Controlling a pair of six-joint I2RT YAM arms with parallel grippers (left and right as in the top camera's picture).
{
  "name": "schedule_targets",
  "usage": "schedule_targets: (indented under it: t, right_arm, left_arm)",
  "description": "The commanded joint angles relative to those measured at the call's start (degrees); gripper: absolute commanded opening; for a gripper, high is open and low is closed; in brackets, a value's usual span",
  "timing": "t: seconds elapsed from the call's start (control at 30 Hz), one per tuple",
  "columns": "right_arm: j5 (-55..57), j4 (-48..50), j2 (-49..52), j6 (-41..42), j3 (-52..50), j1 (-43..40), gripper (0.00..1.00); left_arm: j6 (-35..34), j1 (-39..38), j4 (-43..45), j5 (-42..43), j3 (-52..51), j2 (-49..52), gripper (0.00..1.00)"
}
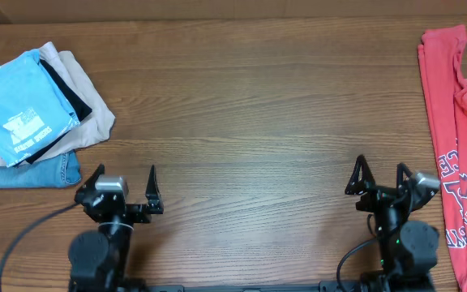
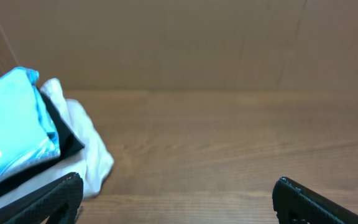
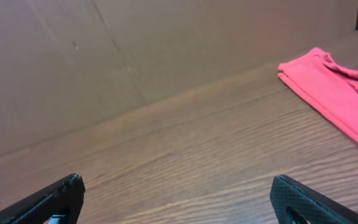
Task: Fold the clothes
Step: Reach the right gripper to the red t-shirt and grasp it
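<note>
The clothes, a red T-shirt (image 1: 458, 138) with white lettering, lie rumpled along the table's right edge and run partly out of the overhead view. One end of the red T-shirt (image 3: 337, 93) shows at the far right in the right wrist view. My right gripper (image 1: 380, 173) stands open near the front edge, just left of the shirt, with only bare wood between its fingers (image 3: 176, 186). At the front left, my left gripper (image 1: 126, 177) is open too and holds nothing (image 2: 178, 190).
A stack of folded garments (image 1: 35, 113) sits at the left: a light blue shirt (image 1: 19, 104) on top, then black, beige and denim pieces (image 1: 31, 172). Its corner (image 2: 23, 143) lies ahead-left of my left fingers. A brown wall (image 2: 185, 43) backs the wooden table (image 1: 250, 105).
</note>
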Motion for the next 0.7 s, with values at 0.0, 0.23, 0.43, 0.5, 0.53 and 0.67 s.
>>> schedule_targets:
  t: [0.0, 0.23, 0.43, 0.5, 0.53, 0.67]
  right_arm:
    - [0.9, -2.3, 6.8, 0.1, 7.9, -0.3, 1.00]
    - [0.9, -15.8, 28.9, -0.4, 27.9, -1.2, 1.00]
    - [0.3, -26.1, 49.6, -4.5, 44.4, -5.0, 1.00]
    - [0.0, -26.5, 55.1, -4.5, 48.1, -6.2, 1.00]
    - [0.2, -26.3, 57.4, -4.5, 49.6, -6.9, 1.00]
    - [2.5, -22.7, 63.6, -4.1, 52.3, -11.0, 1.00]
  left_arm:
    - [-1.0, -0.1, -2.8, 0.5, 8.3, 8.0, 1.00]
    - [-1.0, 0.0, -19.8, 0.5, 27.9, 27.6, 1.00]
    - [-1.2, 0.0, -27.9, 2.1, 36.3, 37.5, 1.00]
    - [-1.2, 0.0, -28.0, 3.7, 36.4, 38.7, 1.00]
    - [-1.2, 0.0, -28.0, 3.9, 36.4, 39.1, 1.00]
    - [-1.2, 0.0, -28.0, 4.1, 36.4, 40.1, 1.00]
